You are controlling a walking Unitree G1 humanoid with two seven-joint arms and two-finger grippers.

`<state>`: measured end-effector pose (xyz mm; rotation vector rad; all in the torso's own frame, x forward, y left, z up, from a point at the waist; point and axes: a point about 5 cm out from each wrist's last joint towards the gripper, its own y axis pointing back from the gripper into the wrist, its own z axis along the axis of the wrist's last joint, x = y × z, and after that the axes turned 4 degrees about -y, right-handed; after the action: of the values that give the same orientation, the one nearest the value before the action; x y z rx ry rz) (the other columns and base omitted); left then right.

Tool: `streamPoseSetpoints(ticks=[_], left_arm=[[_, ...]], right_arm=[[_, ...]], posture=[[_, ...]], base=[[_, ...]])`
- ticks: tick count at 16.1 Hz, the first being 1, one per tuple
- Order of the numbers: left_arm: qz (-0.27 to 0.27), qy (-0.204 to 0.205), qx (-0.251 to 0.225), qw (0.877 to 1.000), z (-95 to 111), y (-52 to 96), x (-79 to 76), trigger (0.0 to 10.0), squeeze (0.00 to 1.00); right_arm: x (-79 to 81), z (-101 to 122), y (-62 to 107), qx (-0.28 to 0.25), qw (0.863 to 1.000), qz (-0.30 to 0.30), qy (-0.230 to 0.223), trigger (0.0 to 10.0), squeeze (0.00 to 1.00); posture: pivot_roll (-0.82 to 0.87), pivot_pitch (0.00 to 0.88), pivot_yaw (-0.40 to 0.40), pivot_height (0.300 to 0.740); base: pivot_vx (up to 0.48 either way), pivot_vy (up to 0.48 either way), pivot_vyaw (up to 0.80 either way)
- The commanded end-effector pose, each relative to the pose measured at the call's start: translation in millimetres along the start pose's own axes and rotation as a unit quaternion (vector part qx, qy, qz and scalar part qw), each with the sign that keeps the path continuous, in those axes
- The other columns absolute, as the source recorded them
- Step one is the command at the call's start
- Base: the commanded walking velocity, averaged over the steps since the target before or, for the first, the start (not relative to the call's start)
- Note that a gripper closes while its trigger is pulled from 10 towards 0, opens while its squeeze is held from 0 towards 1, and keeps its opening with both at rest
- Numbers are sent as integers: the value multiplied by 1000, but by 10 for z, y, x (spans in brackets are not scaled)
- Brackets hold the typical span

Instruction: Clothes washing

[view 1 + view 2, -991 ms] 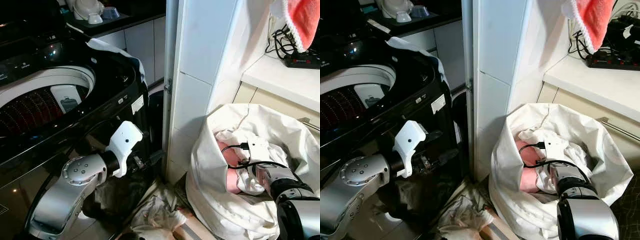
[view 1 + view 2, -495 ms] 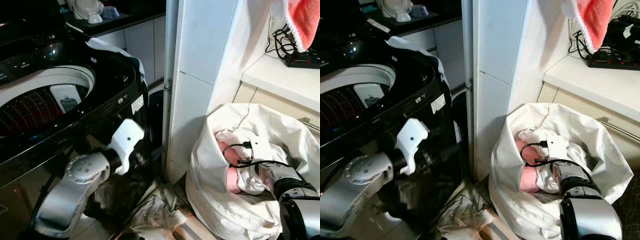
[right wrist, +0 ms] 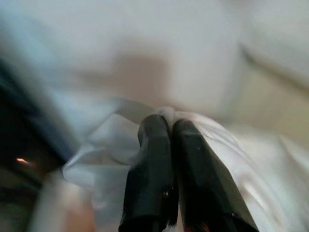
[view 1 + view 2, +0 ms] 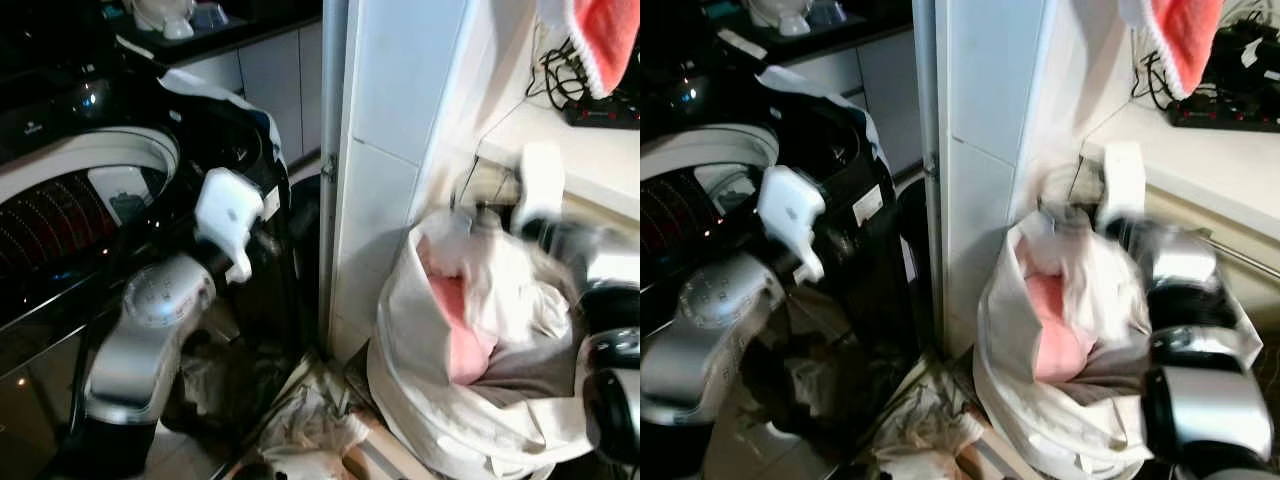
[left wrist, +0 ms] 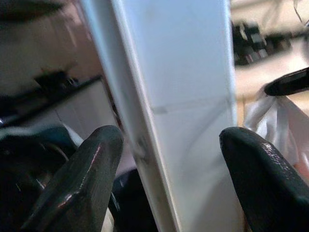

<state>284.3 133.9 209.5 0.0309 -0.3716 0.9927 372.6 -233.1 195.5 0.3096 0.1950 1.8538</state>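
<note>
Right tool point(image 3: 170, 126) pinched tight on white garment point(image 3: 227, 159) above laundry bag point(image 4: 440, 420); left tool point(image 5: 169, 169) agape, empty; no legible writing.

Silver jointed arms, white wrist housings, glossy black pincer fingers point(image 5: 77, 183), black cable at right wrist

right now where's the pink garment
In the left eye view the pink garment sits inside the white laundry bag on the floor at the robot's right, beside the white pillar.
</note>
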Motion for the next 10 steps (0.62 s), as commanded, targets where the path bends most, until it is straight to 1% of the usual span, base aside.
streamPoseSetpoints(ticks=[1,2,3,4,5,6,7,8,9,10], left_arm=[[19,5,-15,1000,56,-13,86,10000,0],[29,6,-39,999,172,-43,155,10000,0],[28,3,-62,998,283,-71,192,10000,0],[24,-7,-85,996,397,-103,215,10000,0],[10,-1,-102,995,483,-127,204,10000,31],[-23,17,-132,991,635,-167,153,10000,1000],[-45,29,-151,987,730,-204,108,10000,1000],[-51,36,-156,986,756,-220,94,10000,1000],[-58,53,-169,983,799,-262,72,10000,1000],[-62,65,-176,980,819,-291,57,10000,1000]], right_arm=[[185,343,68,-50,996,72,3,0,0],[359,579,170,-84,987,140,6,0,0],[505,765,261,-115,975,192,-1,0,0],[665,951,362,-148,958,246,-16,0,0],[775,1083,426,-171,944,281,-28,0,0],[968,1290,553,-201,918,340,-43,0,0],[1130,1432,629,-221,893,387,-68,0,0],[1188,1475,654,-226,882,405,-81,0,0],[1316,1533,679,-231,861,441,-107,0,0],[1418,1530,646,-226,852,456,-121,0,0]], posture=[[111,0,3,740],[112,0,-3,740],[114,0,-10,740],[115,0,-17,740],[116,0,-22,740],[113,0,-29,740],[109,0,-32,740],[108,0,-33,740],[107,0,-37,740],[104,0,-36,740]], base=[[0,0,0],[0,0,0],[0,0,0],[0,0,0],[0,0,0],[0,0,0],[0,0,0],[0,0,0],[0,0,0],[0,0,0]])
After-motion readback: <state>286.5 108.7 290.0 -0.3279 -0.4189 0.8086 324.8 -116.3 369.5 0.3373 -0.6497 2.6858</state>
